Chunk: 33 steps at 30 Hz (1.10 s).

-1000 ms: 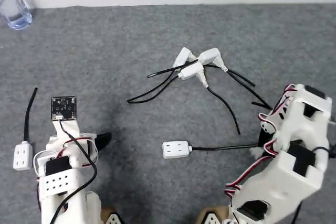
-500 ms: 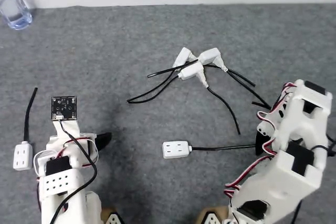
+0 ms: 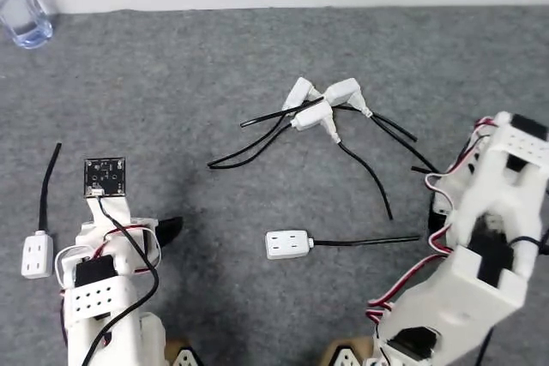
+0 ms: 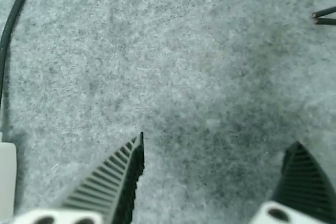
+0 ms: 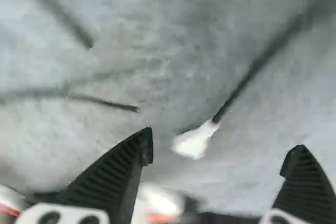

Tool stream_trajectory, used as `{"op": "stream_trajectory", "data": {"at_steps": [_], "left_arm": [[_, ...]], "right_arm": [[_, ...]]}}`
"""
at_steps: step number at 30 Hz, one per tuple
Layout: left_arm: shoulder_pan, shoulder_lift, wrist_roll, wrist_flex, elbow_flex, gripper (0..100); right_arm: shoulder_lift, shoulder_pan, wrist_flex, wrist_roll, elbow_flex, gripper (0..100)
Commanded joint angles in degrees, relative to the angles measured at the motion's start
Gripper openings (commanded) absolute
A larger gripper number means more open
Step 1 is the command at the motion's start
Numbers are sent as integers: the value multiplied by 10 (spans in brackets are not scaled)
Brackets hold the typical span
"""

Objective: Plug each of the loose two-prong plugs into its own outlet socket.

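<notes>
Carpet (image 4: 210,77) stretches between spread left fingers (image 4: 118,182); spread right fingers (image 5: 118,171) hang over a white cable end (image 5: 194,142).

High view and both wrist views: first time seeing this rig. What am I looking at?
Two small robot arms sit side by side at a grey, felt-covered table. The high view comes from a fixed camera looking down, with the left arm and the right arm at the near edge. The other two pictures come from a camera on each wrist, looking out between the dark fingers. On the table lie a cluster of white two-prong plugs already joined to outlet sockets, with black cords, a middle outlet socket and another outlet socket beside the left arm. The left gripper and right gripper are open and hold nothing.
</notes>
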Motion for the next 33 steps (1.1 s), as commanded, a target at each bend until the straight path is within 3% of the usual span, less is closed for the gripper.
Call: {"op": "stream_trajectory", "data": {"at_steps": [1, 5, 9, 11, 13, 18, 20, 28, 33], "left_arm": [[4, -8, 2, -15, -2, 390], [4, -8, 2, -15, -2, 390], [4, -8, 2, -24, -1, 390], [4, -7, 2, -25, -1, 390], [4, -7, 2, -25, -1, 390], [4, -5, 2, -25, -1, 390], [4, -5, 2, -25, -1, 390], [4, -5, 2, -25, -1, 390], [4, -5, 2, -26, -1, 390]], "right_arm": [[-5, 22, 25, 268, -32, 368], [-5, 43, 3, 268, 44, 299], [-20, 66, -70, 254, 147, 322], [-45, 80, -100, 292, 154, 325], [-87, 100, -109, 409, 142, 325], [-191, 147, -57, 887, 161, 328], [-226, 153, -31, 1002, 166, 326], [-250, 140, 24, 1190, 209, 322], [-204, 102, -10, 1237, 246, 231]]}}
